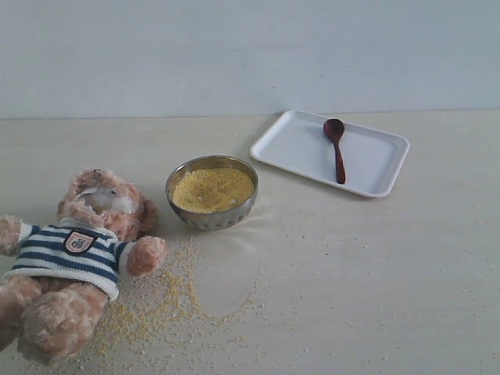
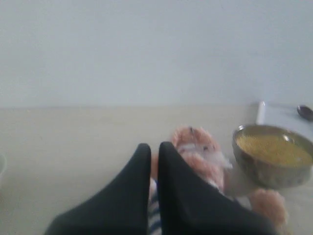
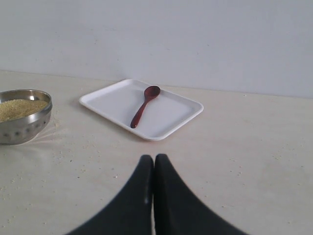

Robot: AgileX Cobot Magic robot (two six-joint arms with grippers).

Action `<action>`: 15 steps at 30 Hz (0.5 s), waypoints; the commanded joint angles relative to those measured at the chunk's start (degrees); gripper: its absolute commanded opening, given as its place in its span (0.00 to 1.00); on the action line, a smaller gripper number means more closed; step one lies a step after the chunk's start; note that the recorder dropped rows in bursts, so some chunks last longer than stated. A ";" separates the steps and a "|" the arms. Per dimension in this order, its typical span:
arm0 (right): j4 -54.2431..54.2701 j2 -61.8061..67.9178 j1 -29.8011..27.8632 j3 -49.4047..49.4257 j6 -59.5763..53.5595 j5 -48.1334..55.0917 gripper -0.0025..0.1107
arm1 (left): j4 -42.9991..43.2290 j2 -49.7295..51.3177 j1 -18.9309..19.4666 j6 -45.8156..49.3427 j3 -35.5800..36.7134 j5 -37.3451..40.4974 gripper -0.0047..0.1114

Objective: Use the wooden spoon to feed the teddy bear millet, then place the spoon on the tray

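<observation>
Widest of all, the pale desk (image 1: 375,273), bearing everything else, with a plain light wall behind. Next in size, the teddy bear (image 1: 74,258): flat on its back at the near left of the exterior view, head toward the wall, striped sweater and shield badge facing up, one paw stretched toward the spilled grains. Then the tray (image 1: 297,144), white and flat, at the far right of the exterior view, set at a slant, well apart from the bear. Smaller, the steel bowl (image 1: 212,217), upright between bear and tray, just beside the bear's head, not touching the tray.

Two dark pincers, each shown in its own wrist view. Left pincer (image 2: 155,147): jaws pressed almost together with only a thin slit between, nothing gripped, held back on the near side, with the bear beyond its tips. Right pincer (image 3: 153,157): jaws fully together, empty, over bare desk, facing the tray from its near side.

On the tray, the wooden spoon (image 1: 337,152), lying flat, bowl end toward the wall, handle toward the near rim, wholly inside the rim. Finest of all, the millet (image 1: 212,190): heaped nearly to the brim of the steel bowl, plus loose grains (image 1: 156,305) strewn on the desk by the bear's paw and leg, thinning into an arc in front of the bowl.
</observation>
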 commanded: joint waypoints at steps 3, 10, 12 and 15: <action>-0.09 -0.27 -0.11 -0.02 0.00 -0.31 0.02 | 12.50 -0.20 -1.04 -12.64 0.21 -6.22 0.09; -0.09 -0.27 -0.11 -0.02 0.00 -0.31 0.02 | 12.36 -0.20 -1.04 -7.91 0.21 -6.22 0.09; -0.09 -0.27 -0.11 -0.02 0.00 -0.31 0.02 | 12.36 -0.20 -1.04 -7.91 0.21 -6.22 0.09; -0.09 -0.27 -0.11 -0.02 0.00 -0.31 0.02 | 12.36 -0.20 -1.04 -7.91 0.21 -6.22 0.09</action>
